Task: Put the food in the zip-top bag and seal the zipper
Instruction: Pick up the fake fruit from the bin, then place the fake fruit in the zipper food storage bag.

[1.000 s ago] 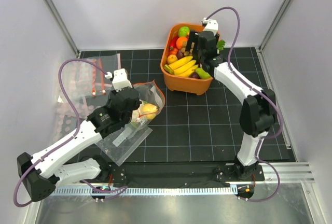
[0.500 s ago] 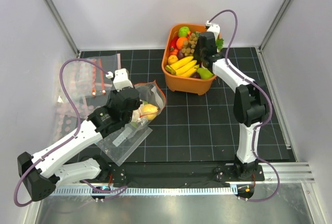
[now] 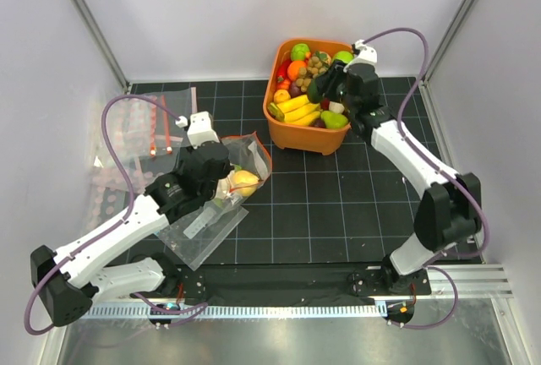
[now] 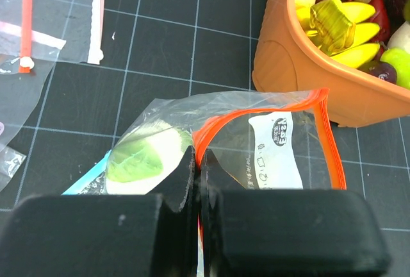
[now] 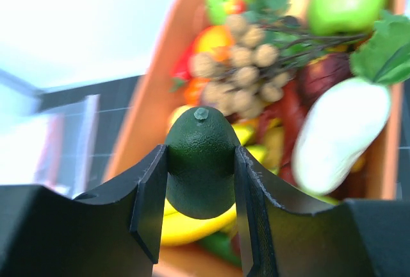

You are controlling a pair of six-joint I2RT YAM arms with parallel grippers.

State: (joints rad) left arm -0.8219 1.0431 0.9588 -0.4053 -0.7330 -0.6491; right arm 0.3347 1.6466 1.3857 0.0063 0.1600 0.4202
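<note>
While the left gripper (image 4: 197,161) stays clamped on the zip-top bag (image 3: 218,220), change: the right gripper (image 5: 200,184) was open among the fruit in the orange bin (image 3: 308,138) a second ago; now it is closed on a piece at the bin's right side, elbow swung out to the right.
Right gripper: narrow, jaws closed on the sides of the dark green piece (image 5: 200,152), stem end up.
Left gripper: pinched tight on the zipper (image 4: 331,145) at the near side of the mouth; no shift across the frames.
Bag: held up left of the bin, mouth held open toward it, white label showing.
Already in bag: cauliflower (image 4: 146,156), yellow fruit (image 3: 244,181).
Still in bin: cluster of brown balls (image 5: 246,72), bananas (image 3: 297,105), other produce.
Meaning: pick looks done; the carry to the bag comes next, so roughly mid-task.
Next move needs: swing left across the mat, come in at the open mouth, release inside.
Risk: round smooth piece could slip from the jaws; the mouth is narrow and floppy.
Zipper state: unsealed, strip halves apart.
</note>
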